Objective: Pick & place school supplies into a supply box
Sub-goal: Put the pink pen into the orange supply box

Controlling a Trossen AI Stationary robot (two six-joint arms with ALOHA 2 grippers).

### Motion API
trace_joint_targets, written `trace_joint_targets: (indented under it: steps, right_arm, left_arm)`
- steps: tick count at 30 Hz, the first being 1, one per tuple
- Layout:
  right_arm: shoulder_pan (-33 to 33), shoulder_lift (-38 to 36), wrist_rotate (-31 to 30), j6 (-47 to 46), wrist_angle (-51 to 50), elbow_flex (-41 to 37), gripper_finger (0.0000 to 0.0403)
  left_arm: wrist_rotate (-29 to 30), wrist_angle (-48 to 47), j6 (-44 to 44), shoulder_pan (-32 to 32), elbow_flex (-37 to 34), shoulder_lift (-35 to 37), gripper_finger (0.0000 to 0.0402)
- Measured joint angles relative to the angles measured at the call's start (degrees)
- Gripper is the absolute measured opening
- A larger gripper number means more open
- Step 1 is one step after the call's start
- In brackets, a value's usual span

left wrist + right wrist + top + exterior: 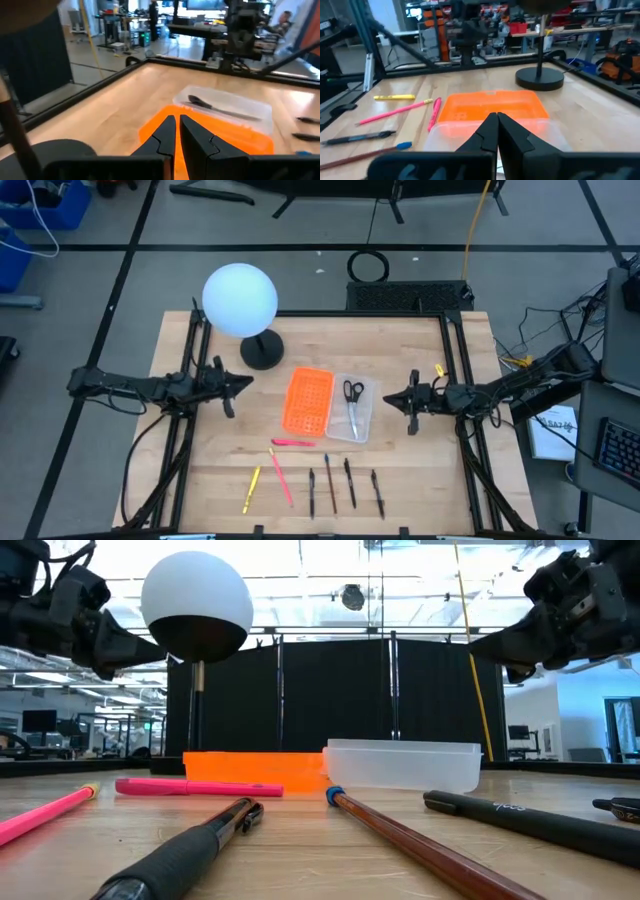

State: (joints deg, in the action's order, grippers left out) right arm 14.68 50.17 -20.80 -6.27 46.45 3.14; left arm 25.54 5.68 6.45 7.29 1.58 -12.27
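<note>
The clear supply box [352,410] lies mid-table with the scissors [352,394] flat inside it, also seen in the left wrist view as scissors [201,102]. Pens and pencils lie loose on the wood toward the near edge: a yellow one [250,489], two pink ones [281,477] [292,443], a brown pencil [328,483] and several black pens [349,482]. My left gripper [248,383] hovers level left of the orange tray, fingers together on nothing [177,120]. My right gripper [388,398] hovers level right of the box, shut and empty [497,117].
An orange perforated tray [308,400] sits against the box's left side. A lamp with a white globe [240,300] and a black round base [262,352] stands at the far left. Black frame rails [450,360] border the table.
</note>
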Motion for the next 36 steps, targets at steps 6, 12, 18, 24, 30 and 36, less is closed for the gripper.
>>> trace_joint_targets:
  steps: [6,12,18,24,30,36]
  right_arm:
    - [1.83,4.63,7.0,-1.61,-4.15,7.49,0.0]
    - [6.55,21.92,1.12,0.04,-19.64,26.64,0.0]
    - [5.86,42.04,1.64,-0.82,-31.0,48.26,0.0]
    - [2.51,56.5,9.78,-6.87,-45.72,67.6,0.0]
    - [0.75,65.83,15.01,-8.8,-57.37,82.83,0.0]
    - [0.34,71.33,14.99,-6.54,-60.46,90.61,0.0029]
  left_arm:
    - [1.09,3.4,1.33,0.0,0.0,-0.88,0.0031]
    - [1.09,3.08,0.68,-0.02,0.0,-0.97,0.0031]
    - [1.04,2.87,0.21,-0.02,0.0,-0.97,0.0031]
    - [-1.67,2.31,1.09,-0.02,0.0,-0.99,0.0031]
    - [-2.02,2.14,-0.74,-0.02,0.0,-0.97,0.0031]
    - [-2.06,2.11,-0.78,-0.02,0.0,-0.97,0.0031]
